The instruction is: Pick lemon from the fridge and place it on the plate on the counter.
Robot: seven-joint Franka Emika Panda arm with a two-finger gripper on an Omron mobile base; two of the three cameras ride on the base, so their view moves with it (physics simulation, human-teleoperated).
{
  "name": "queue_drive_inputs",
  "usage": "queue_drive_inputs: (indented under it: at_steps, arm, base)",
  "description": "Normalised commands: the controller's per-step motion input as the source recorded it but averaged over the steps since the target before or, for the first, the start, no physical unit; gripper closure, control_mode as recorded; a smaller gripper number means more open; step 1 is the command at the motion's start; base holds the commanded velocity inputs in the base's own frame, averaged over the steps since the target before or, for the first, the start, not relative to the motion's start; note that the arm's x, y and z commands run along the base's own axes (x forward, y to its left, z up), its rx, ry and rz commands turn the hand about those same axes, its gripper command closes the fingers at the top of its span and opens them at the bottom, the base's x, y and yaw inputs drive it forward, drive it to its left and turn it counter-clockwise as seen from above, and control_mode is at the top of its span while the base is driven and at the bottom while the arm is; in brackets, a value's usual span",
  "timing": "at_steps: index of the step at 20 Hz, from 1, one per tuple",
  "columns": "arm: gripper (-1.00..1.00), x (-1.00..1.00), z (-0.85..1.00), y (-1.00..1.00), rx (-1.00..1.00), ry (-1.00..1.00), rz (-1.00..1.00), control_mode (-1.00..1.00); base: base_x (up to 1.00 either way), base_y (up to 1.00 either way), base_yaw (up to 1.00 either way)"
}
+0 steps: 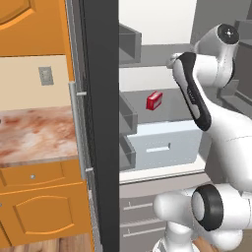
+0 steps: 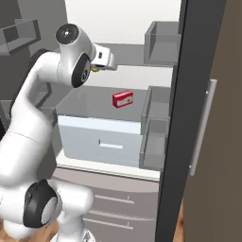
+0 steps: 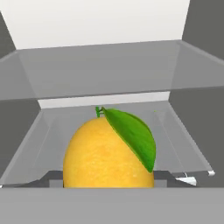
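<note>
The lemon (image 3: 107,153) is yellow with a green leaf and looms large at the bottom middle of the hand view. My gripper (image 3: 108,177) is shut on the lemon, with a dark finger (image 3: 52,177) pressed to each side. Behind the lemon lies a grey fridge shelf and the white back wall. In the right base view the hand (image 2: 105,57) reaches into the open fridge (image 2: 189,94) at upper-shelf height, with a sliver of yellow lemon (image 2: 97,69) under it. The marbled counter (image 1: 34,133) lies left of the fridge door edge (image 1: 101,123). The plate is out of view.
A small red box (image 1: 154,100) sits on the shelf above the pale drawer (image 1: 167,145). Grey door bins (image 2: 160,42) line the fridge's right side, and a silver handle (image 1: 78,128) runs down the door. Orange cabinets (image 1: 39,211) stand under the counter.
</note>
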Motion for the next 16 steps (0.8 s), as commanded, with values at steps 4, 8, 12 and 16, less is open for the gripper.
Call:
queue_drive_inputs:
  at_steps: [4, 8, 12, 16]
  arm:
    - [1.00, -0.99, -0.37, 0.11, -0.01, 0.00, 0.00, -1.00]
    - [1.00, -0.98, -0.28, 0.00, 0.00, 0.00, 0.00, -1.00]
    - [1.00, -0.80, -0.10, 0.00, 0.00, 0.00, 0.00, -1.00]
    - [1.00, -0.57, -0.05, 0.00, 0.00, 0.00, 0.00, -1.00]
  base:
    - [0.00, 0.00, 0.00]
    - [0.00, 0.00, 0.00]
    - [0.00, 0.00, 0.00]
    - [0.00, 0.00, 0.00]
